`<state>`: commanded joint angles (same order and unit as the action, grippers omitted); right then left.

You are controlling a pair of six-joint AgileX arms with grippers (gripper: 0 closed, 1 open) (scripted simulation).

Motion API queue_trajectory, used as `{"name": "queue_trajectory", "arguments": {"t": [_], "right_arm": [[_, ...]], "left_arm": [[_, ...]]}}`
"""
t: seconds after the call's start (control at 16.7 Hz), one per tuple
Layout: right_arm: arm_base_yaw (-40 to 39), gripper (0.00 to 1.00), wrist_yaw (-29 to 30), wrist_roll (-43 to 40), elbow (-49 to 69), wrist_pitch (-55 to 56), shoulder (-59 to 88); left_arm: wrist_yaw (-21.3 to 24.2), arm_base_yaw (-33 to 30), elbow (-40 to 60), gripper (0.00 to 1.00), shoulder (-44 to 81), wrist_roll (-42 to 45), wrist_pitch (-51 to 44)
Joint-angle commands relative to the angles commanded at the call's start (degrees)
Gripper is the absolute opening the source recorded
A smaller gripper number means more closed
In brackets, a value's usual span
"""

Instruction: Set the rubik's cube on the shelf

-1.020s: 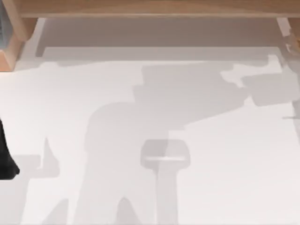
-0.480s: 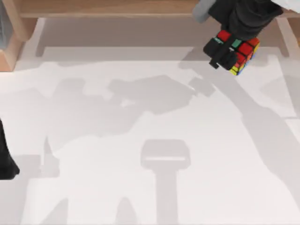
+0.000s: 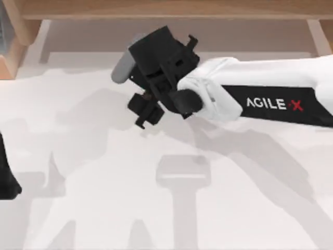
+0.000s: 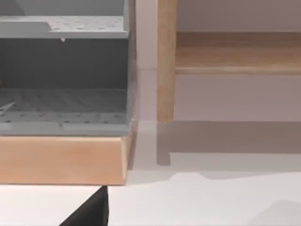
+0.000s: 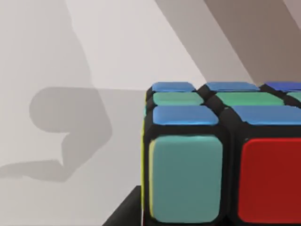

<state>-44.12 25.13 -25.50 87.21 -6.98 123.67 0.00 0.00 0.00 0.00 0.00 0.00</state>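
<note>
The right gripper (image 3: 148,112) hangs over the white table (image 3: 250,208) just before the shelf (image 3: 156,8), pinching the rubik's cube (image 5: 221,155). The left arm sits parked at the table's left edge.

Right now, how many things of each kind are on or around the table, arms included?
AgileX arms: 2, the right arm over the table, the left arm at its left edge
Rubik's cube: 1
Wooden shelf: 1
Grey perforated rack: 1
Total: 5
</note>
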Motion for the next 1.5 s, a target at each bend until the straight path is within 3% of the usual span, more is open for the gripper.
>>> {"name": "queue_trajectory", "arguments": {"t": [0.48,0.78,1.02,1.5], "right_arm": [[-2.41,0.0,13.1,8.48,-10.31,47.02,6.5],[-0.17,0.0,17.97,14.63,-13.04,67.86,7.13],[1.1,0.0,19.13,17.48,-13.92,74.98,5.8],[1.08,0.0,18.79,17.72,-12.94,74.61,6.04]], "left_arm": [[0.0,0.0,0.0,1.0,0.0,0.0,0.0],[0.0,0.0,0.0,1.0,0.0,0.0,0.0],[0.0,0.0,0.0,1.0,0.0,0.0,0.0],[0.0,0.0,0.0,1.0,0.0,0.0,0.0]]}}
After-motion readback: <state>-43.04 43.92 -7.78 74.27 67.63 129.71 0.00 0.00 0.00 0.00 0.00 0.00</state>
